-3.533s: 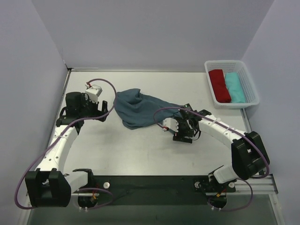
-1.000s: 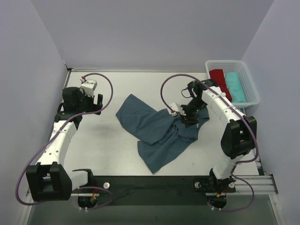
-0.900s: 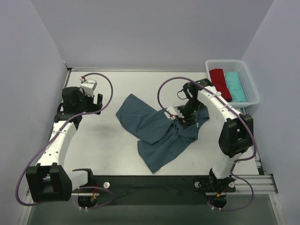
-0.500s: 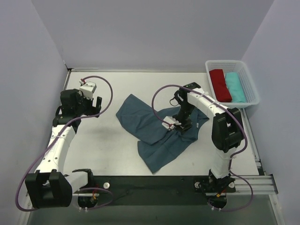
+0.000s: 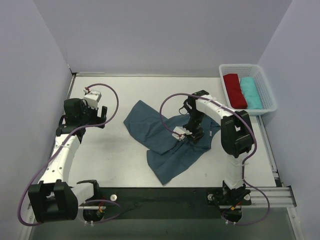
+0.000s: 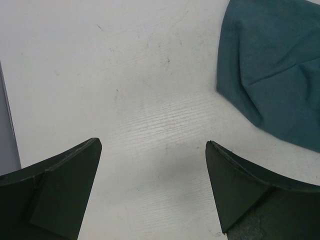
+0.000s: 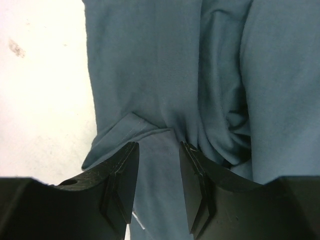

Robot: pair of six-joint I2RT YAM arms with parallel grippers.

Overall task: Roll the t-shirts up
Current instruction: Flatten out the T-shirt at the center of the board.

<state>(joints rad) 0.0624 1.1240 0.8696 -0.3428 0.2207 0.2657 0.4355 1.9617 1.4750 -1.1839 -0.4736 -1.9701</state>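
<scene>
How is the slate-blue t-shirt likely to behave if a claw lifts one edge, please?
Probably floppy: the slate-blue t-shirt lies creased and folded over itself, so it should sag when lifted. Pushed across the table, it would likely bunch, not slide.

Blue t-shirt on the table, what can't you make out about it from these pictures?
Top view: the right arm covers part of the slate-blue t-shirt.
Right wrist view: whether the right tool pinches cloth; its fingertips hide the contact.
Left wrist view: the t-shirt is cut off by the right edge.
</scene>
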